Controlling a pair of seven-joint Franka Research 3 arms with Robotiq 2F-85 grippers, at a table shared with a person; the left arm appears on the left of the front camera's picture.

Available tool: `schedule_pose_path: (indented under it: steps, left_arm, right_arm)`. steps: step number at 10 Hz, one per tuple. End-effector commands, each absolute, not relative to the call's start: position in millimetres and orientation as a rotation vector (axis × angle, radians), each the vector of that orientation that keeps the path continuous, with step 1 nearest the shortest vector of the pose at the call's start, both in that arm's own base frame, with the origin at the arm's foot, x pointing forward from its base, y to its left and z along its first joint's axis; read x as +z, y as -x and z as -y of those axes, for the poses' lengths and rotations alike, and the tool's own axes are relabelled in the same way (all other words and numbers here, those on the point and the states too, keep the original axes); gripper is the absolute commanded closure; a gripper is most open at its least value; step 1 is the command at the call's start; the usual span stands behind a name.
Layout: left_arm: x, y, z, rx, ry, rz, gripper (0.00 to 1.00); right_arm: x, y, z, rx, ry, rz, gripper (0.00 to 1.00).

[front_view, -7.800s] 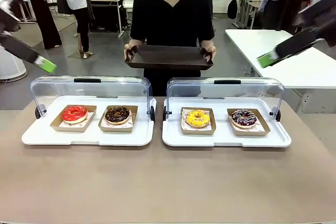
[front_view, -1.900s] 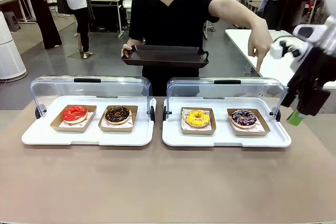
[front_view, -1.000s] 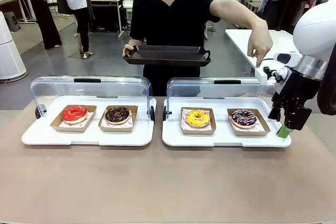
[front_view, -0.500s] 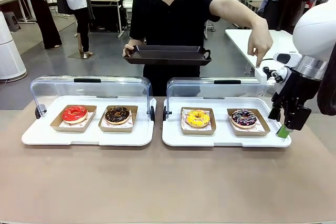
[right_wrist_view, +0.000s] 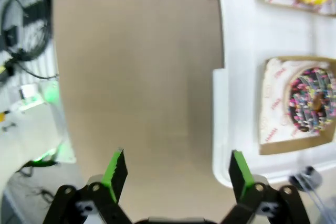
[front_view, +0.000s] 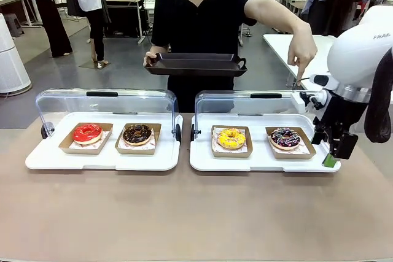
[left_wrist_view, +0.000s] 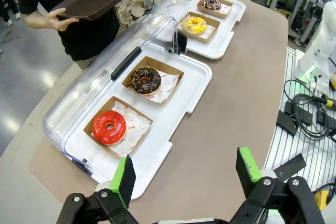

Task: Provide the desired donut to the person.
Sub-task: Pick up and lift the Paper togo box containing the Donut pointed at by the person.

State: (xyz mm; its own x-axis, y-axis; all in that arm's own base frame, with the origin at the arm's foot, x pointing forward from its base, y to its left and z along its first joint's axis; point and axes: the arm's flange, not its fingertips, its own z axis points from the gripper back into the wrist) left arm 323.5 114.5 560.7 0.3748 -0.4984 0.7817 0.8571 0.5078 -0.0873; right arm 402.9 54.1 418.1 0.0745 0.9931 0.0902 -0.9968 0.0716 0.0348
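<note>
The person (front_view: 199, 23) in a black T-shirt holds a dark serving tray (front_view: 196, 64) in one hand. The other hand (front_view: 304, 50) points down over the sprinkled chocolate donut (front_view: 285, 137) (right_wrist_view: 313, 105) in its paper box. My right gripper (front_view: 333, 153) (right_wrist_view: 177, 169) hangs open, fingers down, just off the right end of that white tray (front_view: 264, 162), beside the donut and empty. A yellow donut (front_view: 231, 138) sits left of it. My left gripper (left_wrist_view: 186, 170) is open and empty, high over the table's left end, off to the side of the red donut (left_wrist_view: 109, 127) and chocolate donut (left_wrist_view: 145, 79).
Both white trays have clear lids (front_view: 107, 102) raised at the back. The left tray (front_view: 101, 161) holds the red donut (front_view: 87, 133) and chocolate donut (front_view: 137, 134). Bare brown tabletop (front_view: 196, 213) stretches in front. Another white table (front_view: 362, 78) and bystanders stand behind.
My right gripper has dropped much lower at the tray's right end. The person's hand is now pointing; the donuts have not moved.
</note>
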Motion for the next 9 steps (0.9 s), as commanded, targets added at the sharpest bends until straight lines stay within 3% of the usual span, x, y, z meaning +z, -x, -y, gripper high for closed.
schedule_pose_path:
  steps: [1, 6, 9]
  left_arm:
    - [561, -324, -115, -0.93, 0.549, 0.789, 0.0]
    - [561, -324, -115, -0.93, 0.549, 0.789, 0.0]
    - [561, -324, -115, -0.93, 0.549, 0.789, 0.0]
  right_arm:
    - [400, -423, -49, 1.534, -0.017, 0.097, 0.0]
    - [380, -459, -42, 1.528, -0.037, 0.14, 0.0]
    - [381, -449, -47, 1.516, -0.021, 0.111, 0.0]
